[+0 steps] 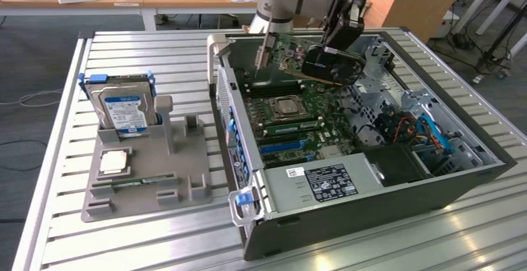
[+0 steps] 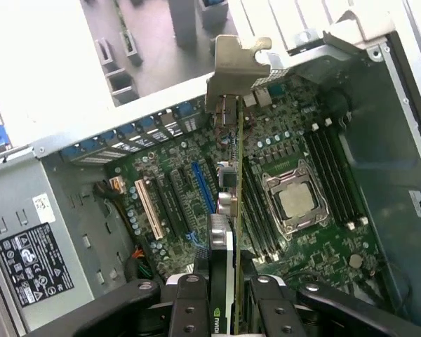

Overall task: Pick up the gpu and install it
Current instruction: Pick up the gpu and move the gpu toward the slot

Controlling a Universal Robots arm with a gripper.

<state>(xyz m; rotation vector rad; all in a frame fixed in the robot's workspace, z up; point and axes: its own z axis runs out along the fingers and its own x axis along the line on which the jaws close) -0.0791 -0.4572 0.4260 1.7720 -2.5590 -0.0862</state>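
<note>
The gripper (image 1: 339, 39) is squeezing the gpu (image 1: 300, 58) between half-closed fingers (image 2: 188, 309), holding it in the air above the motherboard (image 1: 305, 123), inside the open computer case (image 1: 371, 221). I am thinking it needs to be holding the card straight, its edge right over the blue slot (image 2: 202, 186) and its silver bracket (image 2: 237, 63) by the case wall.

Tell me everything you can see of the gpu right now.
The gpu is a thin card: green board, black cooler shroud on one face, long silvery metal bracket at one end. It hangs tilted in the air above the motherboard inside the open computer case, not seated in any slot. The hand is shut on it, its fingers pressing both faces near the end away from the bracket. Nothing else touches it.
</note>
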